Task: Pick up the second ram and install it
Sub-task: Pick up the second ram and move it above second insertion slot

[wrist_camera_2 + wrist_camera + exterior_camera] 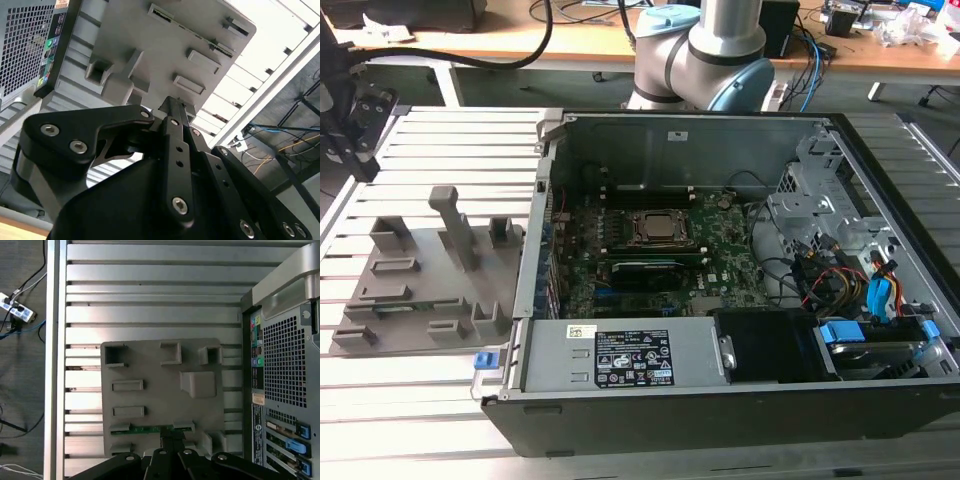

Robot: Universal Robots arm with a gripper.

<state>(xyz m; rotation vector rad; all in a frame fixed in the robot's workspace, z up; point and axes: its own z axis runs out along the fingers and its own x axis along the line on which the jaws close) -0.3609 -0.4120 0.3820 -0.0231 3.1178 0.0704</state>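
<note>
The second ram point(150, 429) is a thin green stick lying in a slot at one edge of the grey fixture plate point(160, 385). In the second wrist view the ram point(197, 36) shows as a narrow strip on the plate point(165, 50). In the exterior view the ram point(405, 305) sits on the plate point(420, 285) at that view's left. My gripper point(172, 439) hangs well above the plate, near the ram's end, its black fingers drawn together on nothing. The gripper point(171, 104) tapers to one tip. In the exterior view the gripper point(362, 165) is at the far left edge.
The open computer case point(700, 120) lies on the slatted metal table point(440, 130), right of the plate. Inside are the green motherboard point(720, 250), the silver CPU socket point(663, 228), a power supply point(620, 355) and loose cables point(840, 280). The arm's base point(705, 60) stands behind the case.
</note>
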